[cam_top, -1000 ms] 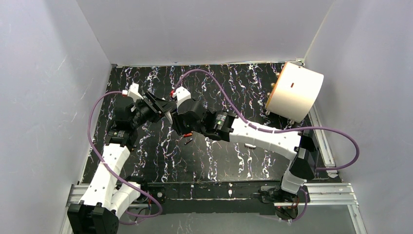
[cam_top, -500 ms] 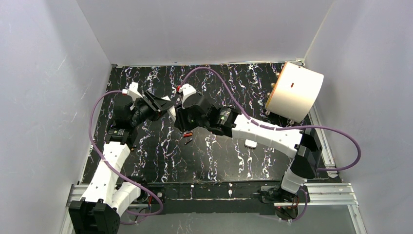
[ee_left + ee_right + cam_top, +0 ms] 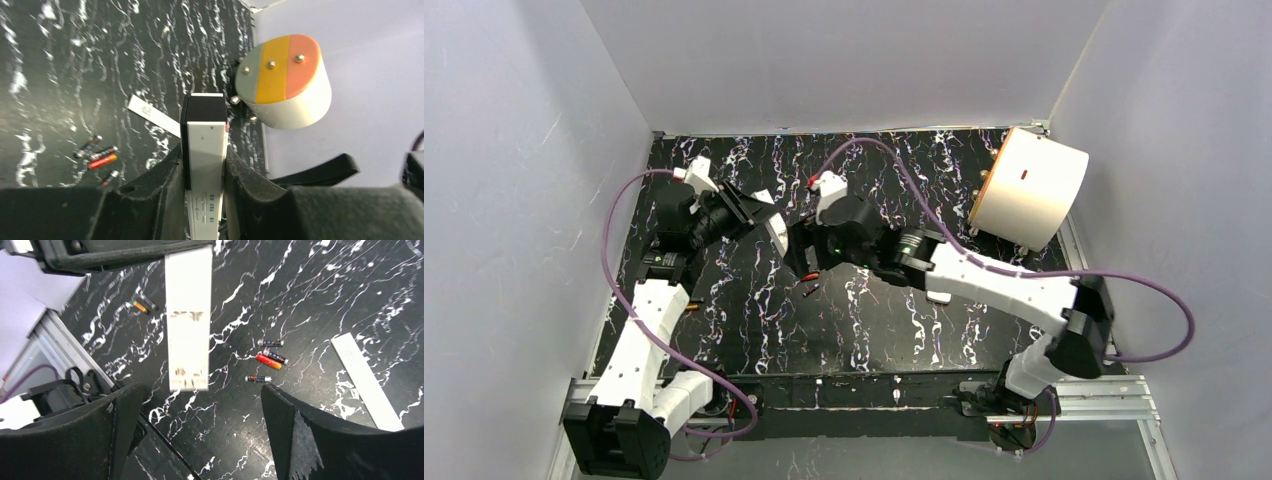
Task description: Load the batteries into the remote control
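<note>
Black marbled tabletop carries the batteries loose beneath the nearer right gripper, jaws wide and empty, cluster toward one finger, long axes roughly finger to finger, while the left gripper clamps the remote just ahead.

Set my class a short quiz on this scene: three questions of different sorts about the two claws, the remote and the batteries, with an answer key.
1. Short answer: on what do the loose batteries lie?
2. Multiple choice: the left claw grips A) a battery, B) the white remote, C) nothing.
3. True or false: the right claw is shut on a battery.

Key
1. On the table, none of them held.
2. B
3. False: its jaws stand wide open and empty above the table.
</note>
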Tool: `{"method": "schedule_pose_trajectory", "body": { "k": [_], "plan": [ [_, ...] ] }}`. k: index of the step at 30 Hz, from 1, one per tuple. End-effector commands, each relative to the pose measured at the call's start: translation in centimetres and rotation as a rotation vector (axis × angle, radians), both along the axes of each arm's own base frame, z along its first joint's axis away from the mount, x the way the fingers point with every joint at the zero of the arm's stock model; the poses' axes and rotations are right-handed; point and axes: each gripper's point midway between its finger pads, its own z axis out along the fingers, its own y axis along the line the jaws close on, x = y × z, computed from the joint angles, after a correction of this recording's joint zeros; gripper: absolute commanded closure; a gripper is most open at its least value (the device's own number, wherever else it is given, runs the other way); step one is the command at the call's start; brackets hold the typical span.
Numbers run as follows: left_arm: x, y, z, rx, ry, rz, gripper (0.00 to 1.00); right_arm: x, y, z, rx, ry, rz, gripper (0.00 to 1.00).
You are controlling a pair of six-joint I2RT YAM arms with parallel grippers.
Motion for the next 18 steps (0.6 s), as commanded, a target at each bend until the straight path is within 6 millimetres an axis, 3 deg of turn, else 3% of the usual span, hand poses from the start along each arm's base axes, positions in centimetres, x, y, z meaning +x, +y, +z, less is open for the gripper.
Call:
{"method": "schedule_pose_trajectory", "body": {
  "k": [1,3,5,11,18],
  "plan": [
    [0.2,2.4,1.6,0.229,-0.109,0.032,1.00,1.5,-3.2,6.9,0.211,-0.134,-0.122,0.04],
    [0.1,3.3,1.8,0.300,-0.135,0.049,1.00,2.5,-4.9,6.9,0.257,-0.100,-0.212,0.07],
    [-0.5,3.4,2.6,0.340,-0.201,0.033,1.00,3.6,-6.5,5.7,0.252,-0.026,-0.302,0.12],
    [-4.2,0.5,7.9,0.313,-0.556,-0.168,1.00,4.7,-7.8,1.3,0.144,0.133,-0.425,0.23],
    [-7.8,-2.8,10.8,0.179,-0.634,-0.420,1.00,6.4,-9.6,-3.3,-0.045,0.307,-0.603,0.24]
  ]
}}
